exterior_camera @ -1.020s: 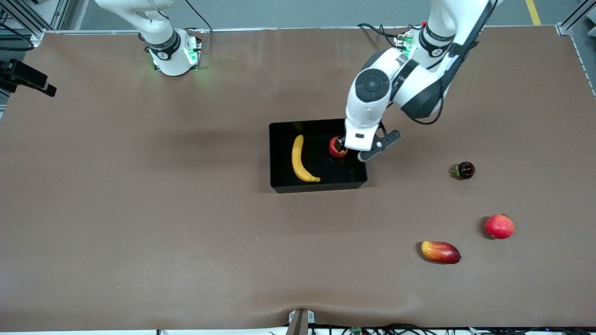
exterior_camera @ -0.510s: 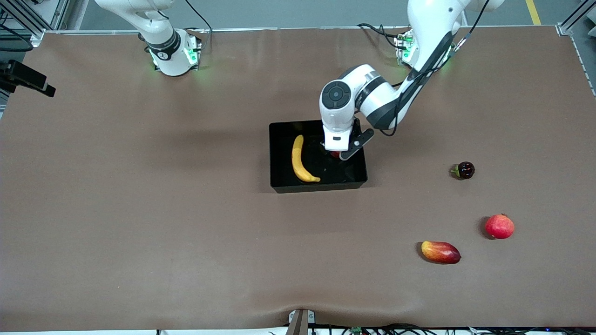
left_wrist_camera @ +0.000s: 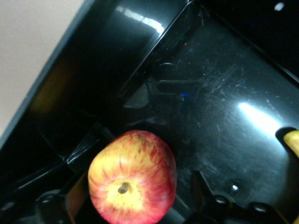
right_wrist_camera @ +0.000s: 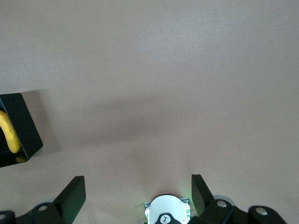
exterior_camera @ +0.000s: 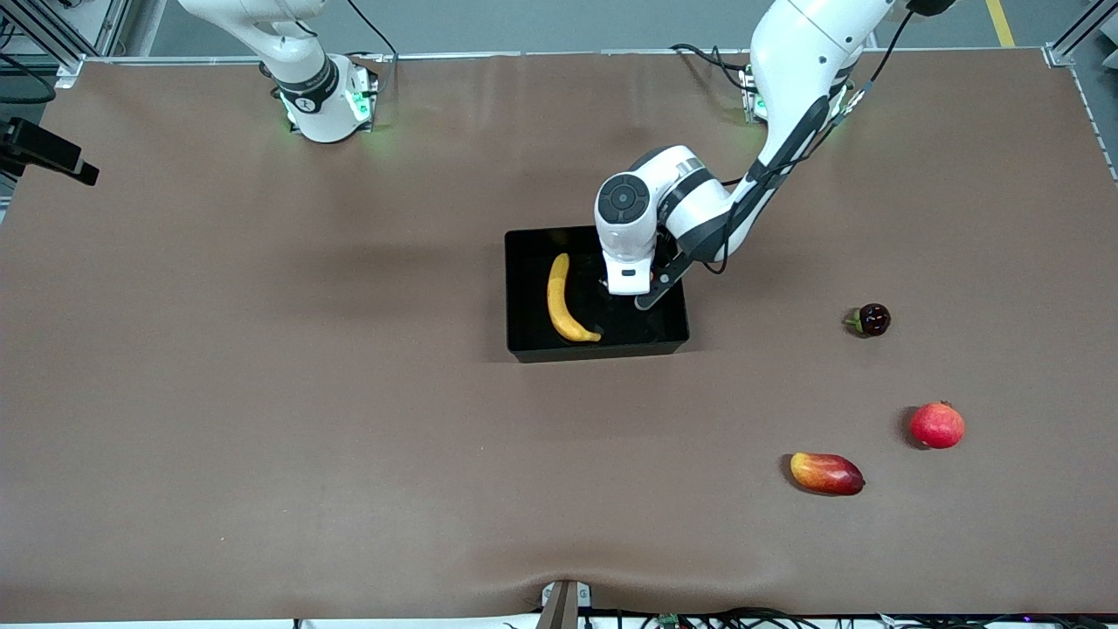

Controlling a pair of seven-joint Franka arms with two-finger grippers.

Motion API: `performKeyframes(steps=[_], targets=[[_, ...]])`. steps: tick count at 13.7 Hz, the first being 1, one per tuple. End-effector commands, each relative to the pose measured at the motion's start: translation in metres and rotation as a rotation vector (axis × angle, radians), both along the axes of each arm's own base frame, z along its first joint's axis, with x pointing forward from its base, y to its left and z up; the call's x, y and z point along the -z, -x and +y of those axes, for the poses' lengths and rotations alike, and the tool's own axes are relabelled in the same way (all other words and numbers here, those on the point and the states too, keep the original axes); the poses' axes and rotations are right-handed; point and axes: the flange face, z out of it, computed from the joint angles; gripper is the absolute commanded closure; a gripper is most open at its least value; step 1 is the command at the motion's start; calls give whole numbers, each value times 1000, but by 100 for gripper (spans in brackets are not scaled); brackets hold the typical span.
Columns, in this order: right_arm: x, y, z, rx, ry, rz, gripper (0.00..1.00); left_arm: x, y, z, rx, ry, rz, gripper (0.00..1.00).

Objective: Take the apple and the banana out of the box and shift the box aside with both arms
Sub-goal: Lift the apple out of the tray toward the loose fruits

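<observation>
Landmark: the box point(exterior_camera: 524, 288), glossy black, sits mid-bench point(exterior_camera: 262, 393); all places below are given from it.
Box contents: the banana point(exterior_camera: 563, 301) lies along the floor toward the right arm's end; the apple point(left_wrist_camera: 133, 176) sits toward the left arm's end, stem side up, close to a wall and hidden by the wrist in the front view.
Left gripper point(left_wrist_camera: 135, 196): lowered into the box with a finger on each side of the apple, set there for a lift out. Whether the fingers press the fruit yet I cannot tell.
Right gripper point(right_wrist_camera: 138, 189): released, fingers spread, nothing between them. This arm waits high over bare bench toward its own end of the box, likely kept for the two-arm push.
Outside the box: a mango point(exterior_camera: 826, 473), a larger red fruit point(exterior_camera: 937, 425) and a small dark fruit point(exterior_camera: 869, 320) lie well apart from it, toward the left arm's end.
Judgement: first removal is only starting; both fruits are still inside.
</observation>
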Motion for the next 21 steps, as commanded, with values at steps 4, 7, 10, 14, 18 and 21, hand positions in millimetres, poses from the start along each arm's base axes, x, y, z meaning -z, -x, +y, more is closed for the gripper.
performKeyframes(steps=[4, 7, 10, 14, 18, 21], targets=[[2, -3, -6, 8, -9, 14, 0, -24, -14, -3, 2, 8, -73, 100], [2, -3, -6, 8, -11, 14, 0, -97, -34, -8, 50, -81, -104, 100], [5, -5, -8, 11, -11, 19, 0, -170, -68, 1, 95, -97, -79, 100], [5, -5, -8, 14, -12, 19, 0, -211, -130, 81, 161, -43, -28, 100], [5, -6, -9, 14, -11, 20, 0, -186, -188, 213, 215, -20, 60, 100], [5, -6, -9, 14, -11, 20, 0, -146, -214, 296, 217, 18, 119, 100]])
